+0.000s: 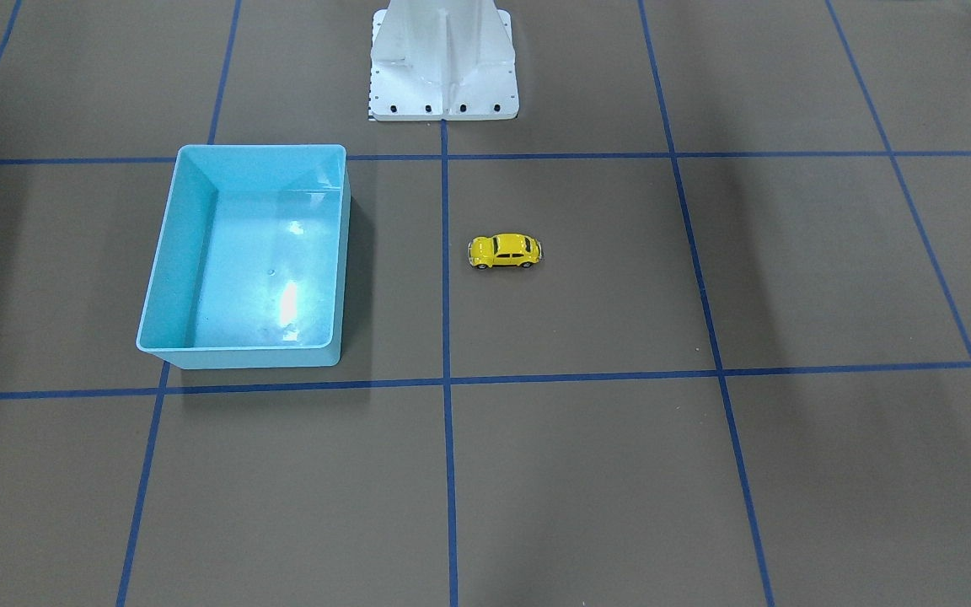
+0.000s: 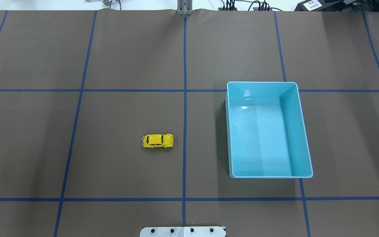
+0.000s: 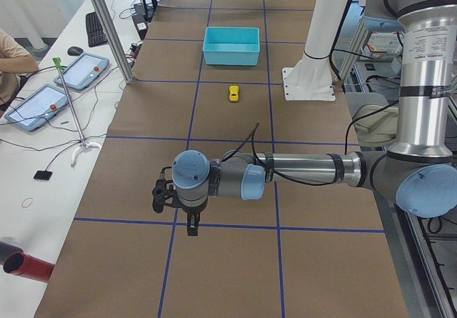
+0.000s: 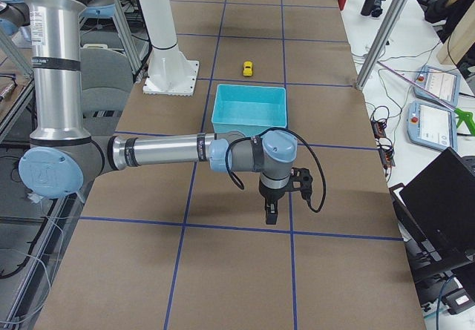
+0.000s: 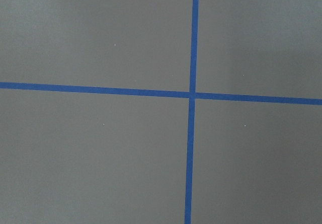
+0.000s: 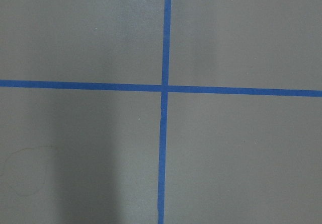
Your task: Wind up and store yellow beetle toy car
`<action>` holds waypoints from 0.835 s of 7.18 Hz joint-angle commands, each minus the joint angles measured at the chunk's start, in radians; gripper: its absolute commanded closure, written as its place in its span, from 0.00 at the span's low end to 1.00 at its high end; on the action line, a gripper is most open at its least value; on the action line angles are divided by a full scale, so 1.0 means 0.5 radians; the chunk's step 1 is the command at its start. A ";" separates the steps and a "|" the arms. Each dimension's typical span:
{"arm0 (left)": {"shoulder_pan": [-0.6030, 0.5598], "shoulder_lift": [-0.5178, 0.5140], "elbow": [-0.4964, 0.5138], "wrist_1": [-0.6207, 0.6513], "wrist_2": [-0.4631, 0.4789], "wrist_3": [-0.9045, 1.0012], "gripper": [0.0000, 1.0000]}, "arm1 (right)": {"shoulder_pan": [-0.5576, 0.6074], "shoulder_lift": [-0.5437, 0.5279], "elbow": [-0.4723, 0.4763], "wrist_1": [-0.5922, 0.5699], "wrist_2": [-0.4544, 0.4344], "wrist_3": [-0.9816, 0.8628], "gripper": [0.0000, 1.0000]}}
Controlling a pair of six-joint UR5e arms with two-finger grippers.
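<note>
The yellow beetle toy car (image 2: 158, 141) stands on its wheels on the brown table, alone, left of the centre tape line; it also shows in the front-facing view (image 1: 505, 250) and both side views (image 3: 233, 93) (image 4: 248, 68). The light blue bin (image 2: 268, 130) is empty and stands to the car's right in the overhead view. My left gripper (image 3: 193, 226) hangs over the table's left end, far from the car. My right gripper (image 4: 269, 215) hangs over the right end, beyond the bin. Both show only in side views, so I cannot tell whether they are open or shut.
The white foot of a post stands at the table's near edge behind the car. Blue tape lines (image 5: 192, 95) cross the brown surface below both wrist cameras. Metal poles (image 3: 107, 28), tablets and a laptop stand beside the table's far side.
</note>
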 commanded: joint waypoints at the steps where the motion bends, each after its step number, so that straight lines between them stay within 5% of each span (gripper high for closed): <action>1: 0.114 -0.028 -0.103 0.006 0.007 0.000 0.00 | 0.000 -0.003 -0.006 -0.001 0.010 0.006 0.00; 3: 0.307 -0.083 -0.287 0.006 0.019 -0.003 0.00 | 0.000 0.001 -0.003 -0.001 0.010 0.006 0.00; 6: 0.727 -0.347 -0.294 0.006 0.025 -0.003 0.00 | 0.000 0.001 0.000 -0.001 0.010 0.003 0.00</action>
